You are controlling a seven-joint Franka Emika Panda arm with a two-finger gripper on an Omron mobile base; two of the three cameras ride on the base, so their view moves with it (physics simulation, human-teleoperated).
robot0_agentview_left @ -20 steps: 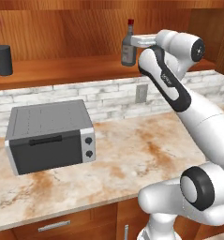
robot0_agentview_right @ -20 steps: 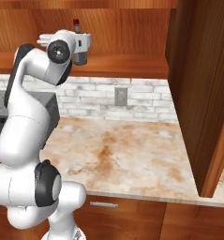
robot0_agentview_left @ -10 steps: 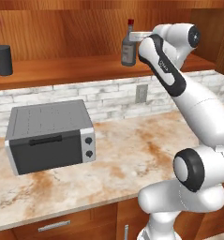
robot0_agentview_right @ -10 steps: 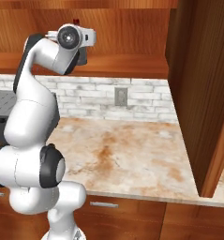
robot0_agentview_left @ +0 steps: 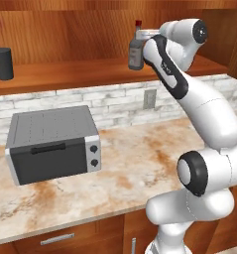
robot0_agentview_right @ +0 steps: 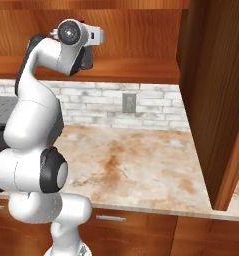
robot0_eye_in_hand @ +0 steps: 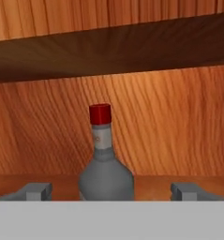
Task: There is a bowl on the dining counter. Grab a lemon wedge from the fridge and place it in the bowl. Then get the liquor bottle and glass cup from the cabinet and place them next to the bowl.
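Gripper point(robot0_eye_in_hand: 111, 192) jaws spread wide, nothing held, level with the liquor bottle point(robot0_agentview_left: 136, 53), which stands upright on the cabinet point(robot0_agentview_left: 65, 44) shelf toward its right end, centred between the fingertips point(robot0_eye_in_hand: 36, 191) in the hand view, not touching. Glass cup point(robot0_agentview_left: 2, 63) upright at the shelf's left end. Toaster oven point(robot0_agentview_left: 53, 143) sits on the wall counter point(robot0_agentview_left: 140, 163) below.

Liquor bottle point(robot0_eye_in_hand: 105, 173), between the fingers point(robot0_eye_in_hand: 37, 191): smooth greyish glass, matt red cap. Cabinet point(robot0_eye_in_hand: 169, 136) behind: reddish-brown grained wood, satin finish. Below: glossy veined marble counter point(robot0_agentview_left: 140, 163); brushed-metal toaster oven point(robot0_agentview_left: 53, 144).
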